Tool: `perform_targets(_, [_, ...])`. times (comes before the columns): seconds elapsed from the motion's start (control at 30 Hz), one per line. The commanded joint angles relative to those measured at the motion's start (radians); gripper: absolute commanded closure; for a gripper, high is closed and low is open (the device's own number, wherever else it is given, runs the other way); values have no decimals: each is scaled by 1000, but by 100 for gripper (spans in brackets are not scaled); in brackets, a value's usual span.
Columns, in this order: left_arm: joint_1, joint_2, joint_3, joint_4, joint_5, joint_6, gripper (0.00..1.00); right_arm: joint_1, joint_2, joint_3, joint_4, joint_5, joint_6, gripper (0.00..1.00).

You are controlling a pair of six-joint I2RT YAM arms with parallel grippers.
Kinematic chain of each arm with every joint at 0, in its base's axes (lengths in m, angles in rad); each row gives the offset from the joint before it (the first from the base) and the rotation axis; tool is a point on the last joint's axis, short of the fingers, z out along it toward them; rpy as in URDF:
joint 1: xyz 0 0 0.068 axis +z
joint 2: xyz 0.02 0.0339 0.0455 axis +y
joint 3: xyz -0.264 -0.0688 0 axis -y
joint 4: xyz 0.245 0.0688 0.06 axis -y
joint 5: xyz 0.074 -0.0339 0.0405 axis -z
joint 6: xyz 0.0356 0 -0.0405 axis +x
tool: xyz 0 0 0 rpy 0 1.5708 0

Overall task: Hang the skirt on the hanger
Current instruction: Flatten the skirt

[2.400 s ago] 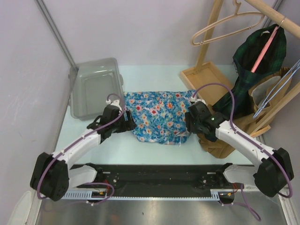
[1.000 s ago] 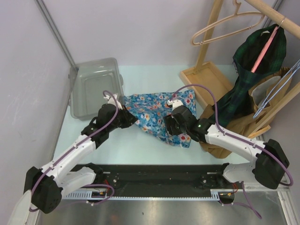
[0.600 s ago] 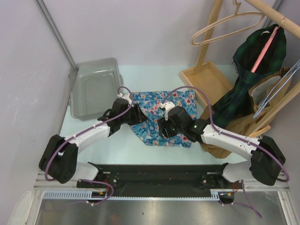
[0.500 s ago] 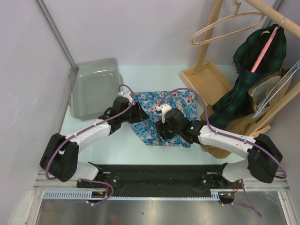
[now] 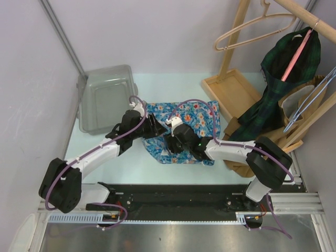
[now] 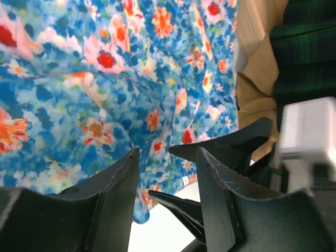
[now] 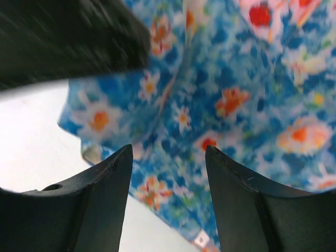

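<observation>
The left hand (image 6: pixel 168 153) is released: its fingers stand apart and no cloth is pinched between them. The right hand (image 7: pixel 168 152) is likewise parted, with fabric lying under the gap and nothing clamped. Both hands sit over the left half of the floral skirt (image 5: pixel 195 119), close together. The overhead view does not show whether they touch.

There is one floral skirt, blue with red, orange and white blooms. It lies crumpled on the desk (image 5: pixel 131 167), on no hanger. From above its left part is covered by the two hands, and only the wrist views show the folds there.

The left wrist view alone shows the right hand's black fingertips poking in from the right, with its white body blurred. The right wrist view has a blurred black mass at upper left that is the left hand.

On the wooden rack (image 5: pixel 234 39) to the right hangs one beige hanger (image 5: pixel 247 25), bare, well apart from the skirt. One pink hanger (image 5: pixel 294 60) carries a green plaid garment (image 5: pixel 278 63). A tan garment (image 5: pixel 247 167) lies below it. The wire hangers (image 5: pixel 310 102) are cut off at the edge and cannot be counted. One grey bin (image 5: pixel 105 100) lies at far left.
</observation>
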Motion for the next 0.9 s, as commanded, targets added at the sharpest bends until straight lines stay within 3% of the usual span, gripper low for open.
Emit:
perform_targets(0.0, [-4,36,-13,34,-12,13,50,-1,34,34,195,-3,11,38])
perform_targets(0.27, [-4,-105,-51,-191,-121,134,48,-12,55,38,137,-58,10,40])
perform_targets(0.53, [-4,-302,-141,-363,-360,70,42,53,123,47,178,-175,-21,50])
perform_targets(0.7, [-6,-351,-183,-368,-332,69,39,99,111,44,131,-279,-40,51])
perform_targets(0.87, [-4,-365,-253,-377,-286,46,39,113,71,45,66,-167,-21,52])
